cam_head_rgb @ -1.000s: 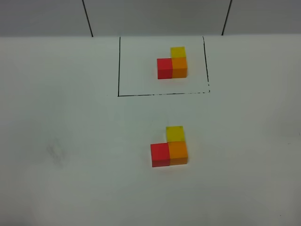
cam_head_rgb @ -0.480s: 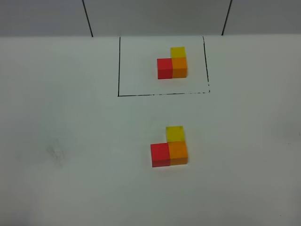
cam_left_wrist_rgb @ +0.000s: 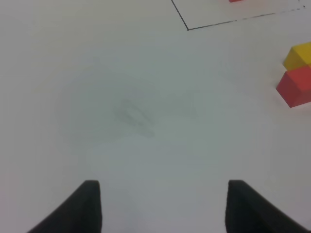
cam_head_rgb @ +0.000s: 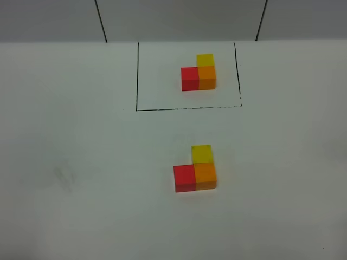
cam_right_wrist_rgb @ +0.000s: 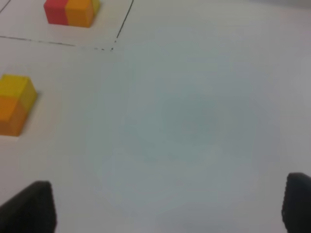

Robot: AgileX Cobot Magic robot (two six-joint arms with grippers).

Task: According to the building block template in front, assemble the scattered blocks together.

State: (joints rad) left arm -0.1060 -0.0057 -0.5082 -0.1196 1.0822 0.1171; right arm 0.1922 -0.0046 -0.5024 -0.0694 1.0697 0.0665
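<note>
The template [cam_head_rgb: 198,72] is an L of red, orange and yellow cubes inside a thin black drawn rectangle [cam_head_rgb: 136,81] at the back; it also shows in the right wrist view [cam_right_wrist_rgb: 70,10]. The unframed red cube [cam_head_rgb: 185,178], orange cube [cam_head_rgb: 205,176] and yellow cube [cam_head_rgb: 201,154] sit joined in the same L nearer the front. The left wrist view shows the red cube [cam_left_wrist_rgb: 295,86] and yellow cube [cam_left_wrist_rgb: 298,56] off to one side. My left gripper [cam_left_wrist_rgb: 163,206] is open and empty over bare table. My right gripper [cam_right_wrist_rgb: 167,206] is open and empty, apart from the cubes [cam_right_wrist_rgb: 15,104].
The white table [cam_head_rgb: 81,162] carries a faint grey smudge [cam_head_rgb: 64,176] at the left. A grey wall with two black seams [cam_head_rgb: 101,21] stands behind the table's back edge. Neither arm shows in the high view.
</note>
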